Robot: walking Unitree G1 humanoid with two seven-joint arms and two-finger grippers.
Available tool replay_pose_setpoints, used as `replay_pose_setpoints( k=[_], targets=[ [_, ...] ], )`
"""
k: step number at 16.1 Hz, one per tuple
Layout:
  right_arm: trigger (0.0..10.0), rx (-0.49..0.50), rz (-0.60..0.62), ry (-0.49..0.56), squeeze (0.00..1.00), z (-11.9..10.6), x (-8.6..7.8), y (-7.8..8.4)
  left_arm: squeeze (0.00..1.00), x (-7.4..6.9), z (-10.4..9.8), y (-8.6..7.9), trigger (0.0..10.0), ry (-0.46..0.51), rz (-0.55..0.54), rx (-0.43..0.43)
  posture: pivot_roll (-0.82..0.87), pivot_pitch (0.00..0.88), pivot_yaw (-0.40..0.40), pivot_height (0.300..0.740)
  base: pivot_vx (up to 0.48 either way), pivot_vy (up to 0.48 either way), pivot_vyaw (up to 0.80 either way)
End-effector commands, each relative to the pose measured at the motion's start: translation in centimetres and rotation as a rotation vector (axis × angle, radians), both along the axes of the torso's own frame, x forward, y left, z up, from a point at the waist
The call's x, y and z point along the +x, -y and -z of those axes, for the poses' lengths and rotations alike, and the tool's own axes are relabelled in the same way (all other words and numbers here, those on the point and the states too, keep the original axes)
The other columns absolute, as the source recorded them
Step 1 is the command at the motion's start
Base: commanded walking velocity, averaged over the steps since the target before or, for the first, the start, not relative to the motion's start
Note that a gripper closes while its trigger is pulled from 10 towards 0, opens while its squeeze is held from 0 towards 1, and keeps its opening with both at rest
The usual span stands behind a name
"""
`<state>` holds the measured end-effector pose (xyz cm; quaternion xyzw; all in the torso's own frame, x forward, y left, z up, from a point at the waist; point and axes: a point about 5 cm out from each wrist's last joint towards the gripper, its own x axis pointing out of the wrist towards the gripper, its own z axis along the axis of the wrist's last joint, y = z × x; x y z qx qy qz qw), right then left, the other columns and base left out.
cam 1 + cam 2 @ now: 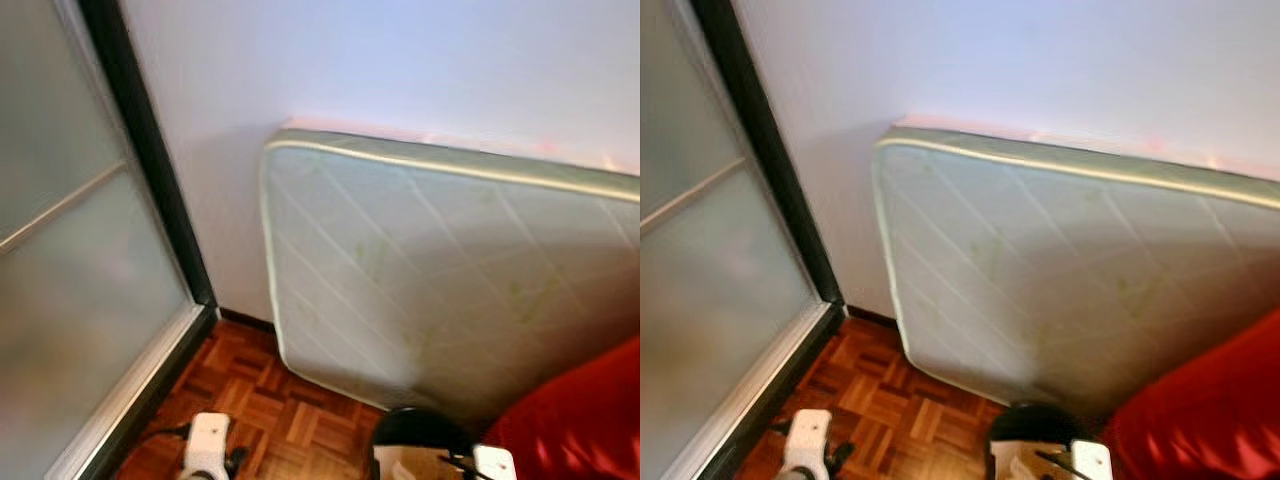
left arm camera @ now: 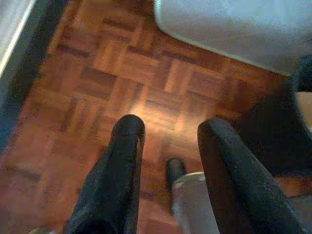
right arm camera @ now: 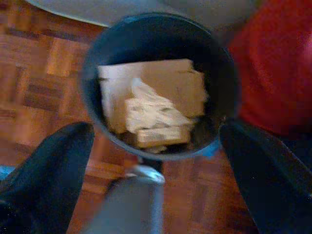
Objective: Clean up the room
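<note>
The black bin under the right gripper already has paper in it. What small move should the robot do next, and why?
Probably lift the right gripper straight up and away from the black bin. Its fingers stand open and empty above the rim, and crumpled paper already lies inside, so nothing seems left to release here. The left gripper hangs open over bare parquet floor.

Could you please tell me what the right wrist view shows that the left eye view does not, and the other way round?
Right wrist view alone: the inside of the dark bin, holding cardboard pieces and crumpled paper, with the right gripper open above it. Left eye view alone: the frosted sliding door, the white wall, and how the mattress leans against it. Both: parquet floor, red fabric, the mattress edge.
</note>
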<state>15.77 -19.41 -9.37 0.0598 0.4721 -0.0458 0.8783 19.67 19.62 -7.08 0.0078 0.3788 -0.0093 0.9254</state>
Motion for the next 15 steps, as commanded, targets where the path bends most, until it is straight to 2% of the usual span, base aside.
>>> replay_pose_setpoints(
  k=[1, 8, 15],
  targets=[
    [10.0, -0.007, -0.001, -0.014, 0.0, 0.11, -0.36, 0.28, 0.0, -0.15, 0.19, 0.4, 10.0, -0.017, 0.015, -0.001, 0.08, 0.0, -0.003, 0.74, 0.0, 0.0, 0.0],
    [10.0, -0.003, -0.017, -0.022, 0.0, 0.15, -0.4, 0.18, 0.0, -0.29, 0.26, 0.44, 10.0, -0.021, 0.016, -0.023, 0.08, 0.0, -0.002, 0.74, 0.0, 0.0, 0.0],
    [10.0, 0.0, -0.031, -0.032, 0.0, 0.21, -0.5, 0.09, 0.0, -0.37, 0.28, 0.24, 10.0, -0.028, 0.021, -0.021, 0.08, 0.0, 0.001, 0.74, 0.285, 0.0, 0.0]
  ],
)
